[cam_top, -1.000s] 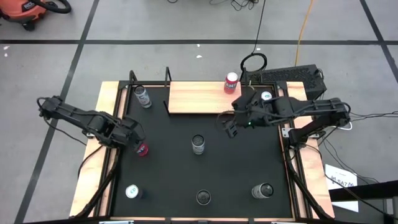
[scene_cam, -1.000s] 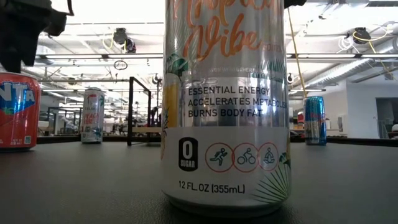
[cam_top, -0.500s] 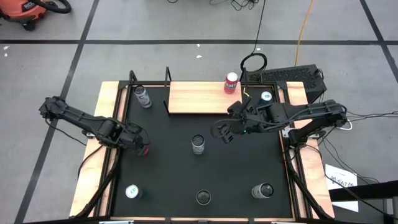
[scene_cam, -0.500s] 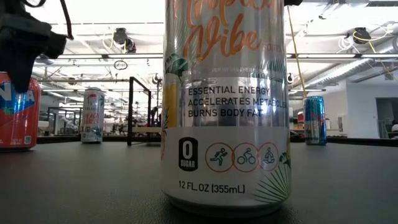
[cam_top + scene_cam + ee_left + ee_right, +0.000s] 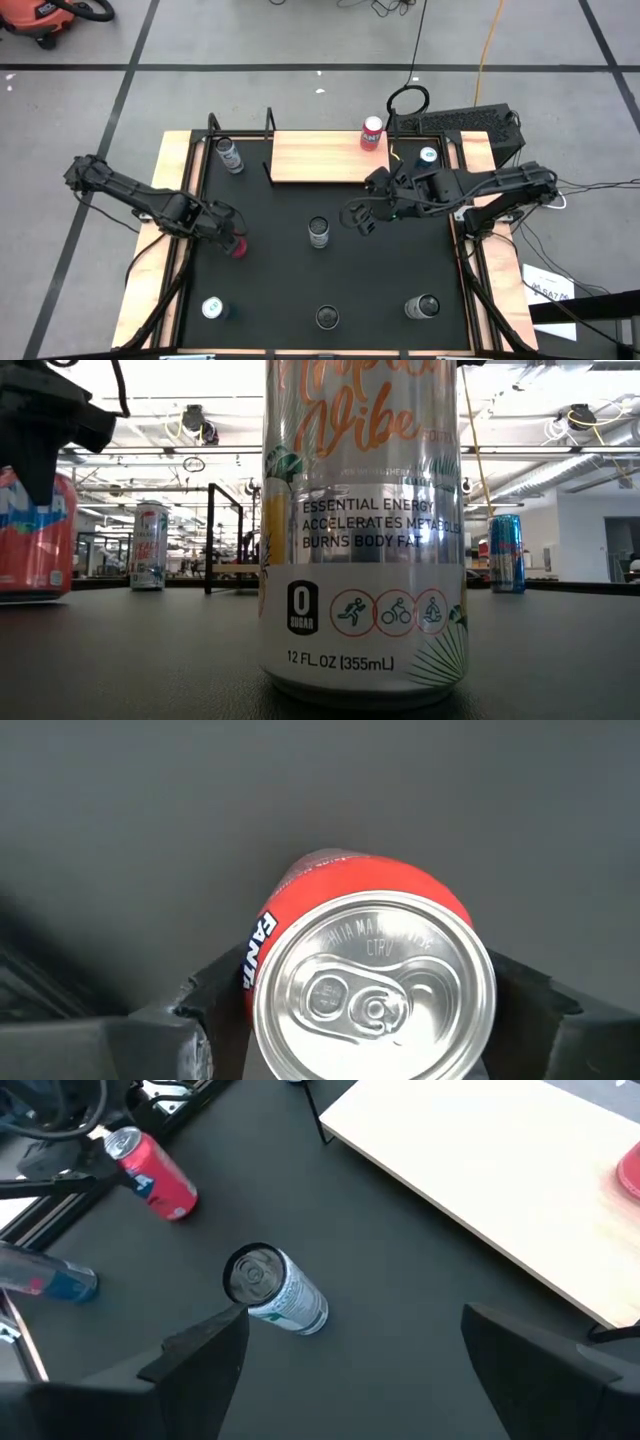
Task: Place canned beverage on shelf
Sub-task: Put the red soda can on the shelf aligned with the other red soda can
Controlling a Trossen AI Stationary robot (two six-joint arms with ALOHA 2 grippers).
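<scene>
Cans stand scattered over the black mat (image 5: 330, 280), and the one in play is the red Fanta can (image 5: 237, 246) at the mat's left side, well apart from the shelf (image 5: 320, 157) at the far edge. The left gripper (image 5: 232, 240) is down over it: the left wrist view shows a finger on each side of the can (image 5: 370, 980), set around its upper body just below the rim, and in the low view the can (image 5: 35, 530) looks tipped, so I take it the fingers have hold of it.

It should handle as a stiff, smooth cylinder, slick on the painted wall and fairly heavy if full. The thin wall would dent under a hard squeeze, so a moderate grip across the widest part of the body seems the right hold, keeping it upright.

Further right, a silver can (image 5: 319, 232) stands mid-mat. The right gripper (image 5: 358, 217) hovers just beside it with its fingers spread wide and nothing between them; its wrist view looks down on that can (image 5: 275, 1290).

On the shelf's right end one red can (image 5: 372, 131) already stands. The rest of the board is bare wood.
</scene>
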